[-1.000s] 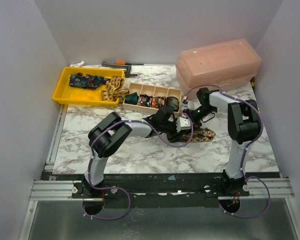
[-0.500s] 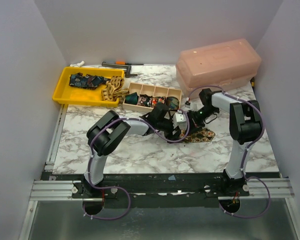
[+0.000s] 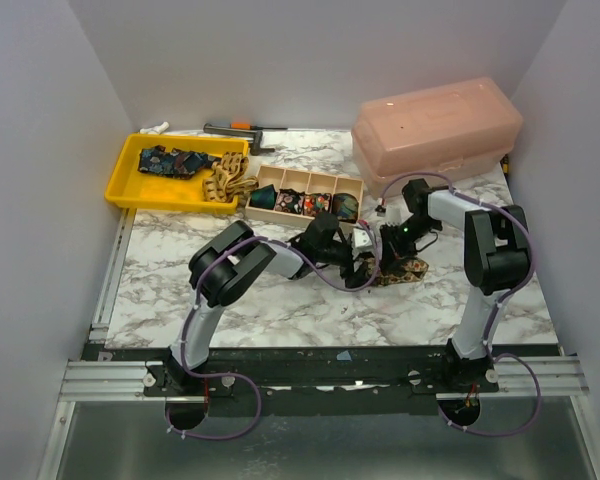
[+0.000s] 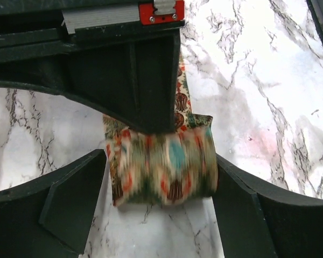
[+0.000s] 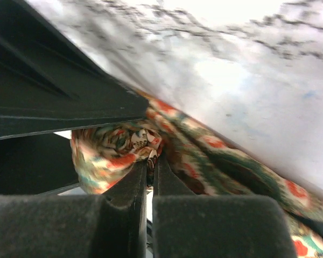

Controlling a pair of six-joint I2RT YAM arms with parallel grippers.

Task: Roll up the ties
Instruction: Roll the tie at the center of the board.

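The tie (image 4: 161,166) in hand, a green, orange and cream patterned one, sits near the middle of the desk (image 3: 280,300), partly wound into a short fat coil. Its loose tail runs out from under the coil across the marble.

The left hand (image 4: 159,172) is spread wide, with one finger at each end of the coil. Whether they press on the cloth or only stand beside it, I cannot tell. The right hand (image 5: 149,172) comes in from the far side with its fingers pressed together, pinching a thin fold of cloth at the edge of the coil, where the tail leaves it.

Behind them stands a wooden divided box (image 3: 302,190) with finished rolls (image 3: 300,203) in its compartments. To the left, a yellow tray (image 3: 130,190) holds more unrolled ties (image 3: 170,160). A pink lidded box (image 3: 435,125) sits at the far right.

The main risk, as I judge it, is the coil loosening. With the left hand spread, only the narrow pinch keeps the turns tight, and smooth cloth tends to spring back. If the right hand pulls or twists with so little cloth in its grip, the outer turn may slide out sideways and leave a cone, not a neat roll. The hands are also crowded close, so a careless turn could knock one against the other or drag the tail off line.
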